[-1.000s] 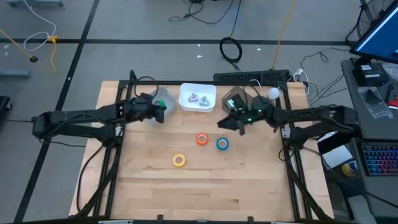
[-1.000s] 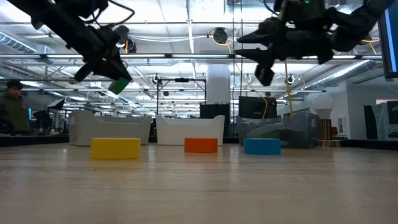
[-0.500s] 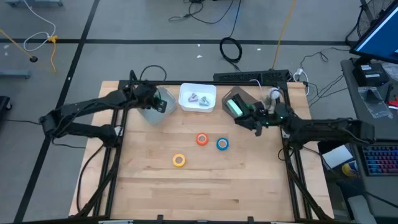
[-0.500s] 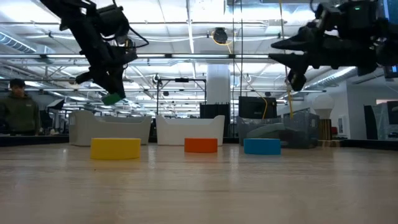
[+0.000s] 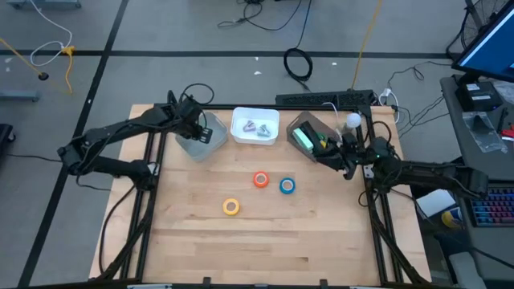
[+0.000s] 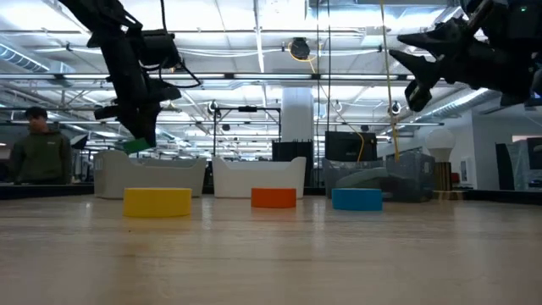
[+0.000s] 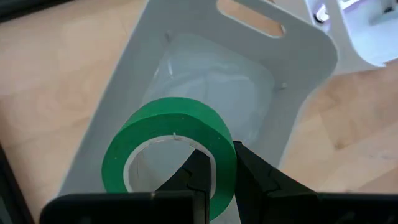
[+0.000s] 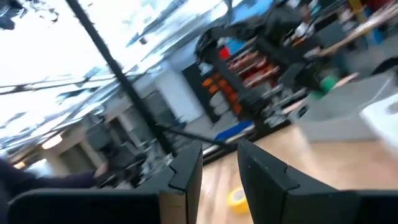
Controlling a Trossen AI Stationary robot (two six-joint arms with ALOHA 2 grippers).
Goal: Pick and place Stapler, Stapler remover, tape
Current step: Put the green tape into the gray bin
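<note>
Over the counter's point(image 5: 265, 233) left rear corner, left arm reaches in from the left edge, elbow bent, left end effector point(image 5: 197, 128) pointing down above the grey bin point(image 5: 210, 142). It's clenched on the green tape roll point(image 7: 171, 152) — one finger point(image 7: 200, 180) through the pale centre, the other outside the ring. Roll hangs tilted directly above the bin's opening, not touching the walls; in the low view it sits point(image 6: 135, 146) just above the bin's rim.

Nearest of the loose rolls is the yellow tape roll point(image 5: 231, 206), flat on the wood, forward of centre. Behind it the red-orange tape roll point(image 5: 260, 180) and blue tape roll point(image 5: 287, 186) lie flat, just beside each other and apart from both end effectors.

Right arm comes in from the right edge, stretched nearly level, right end effector point(image 5: 332, 152) raised off the counter beside the tilted clear bin point(image 5: 309, 135) at right rear. Its fingers point(image 8: 186, 171) stand parted with nothing between them. Blue roll lies near it, forward and to its left.

Farther back, the white tray point(image 5: 255, 126) sits between the two bins with small metallic items point(image 5: 255, 128) in it; can't tell what they are.

A person point(image 6: 41, 157) stands in the room beyond the counter.
</note>
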